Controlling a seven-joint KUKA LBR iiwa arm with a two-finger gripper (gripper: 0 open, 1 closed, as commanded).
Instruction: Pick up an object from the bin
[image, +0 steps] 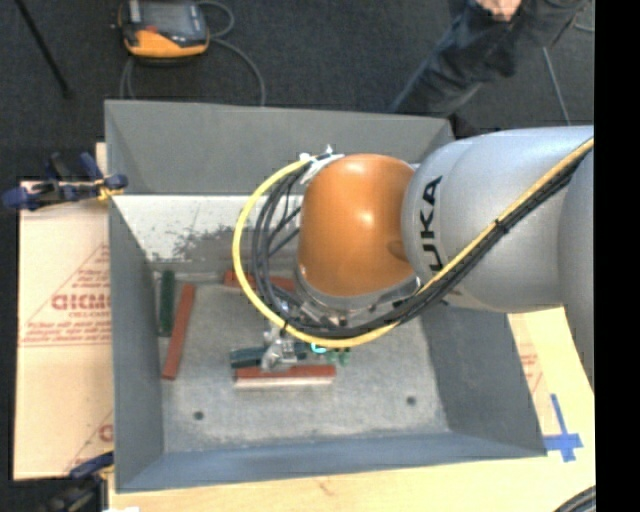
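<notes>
Dark floor (330, 50) — an orange-and-black device (165, 28) on it, pale wooden tabletop (350, 490) along the bottom edge

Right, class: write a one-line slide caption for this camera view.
Gripper down at a red-brown stick and dark green piece in the grey bin; another red-brown stick lies left.

**One brand name, on the arm**

Black capital letters (432, 225) stand on the grey housing of the arm (520, 220), at 3 o'clock from its orange cover (355, 225). Turned on their side and following the housing's curve, they read KUKA, with the end letter partly covered. The lettering hangs over the bin (300, 140), toward its 2 o'clock corner.
</notes>
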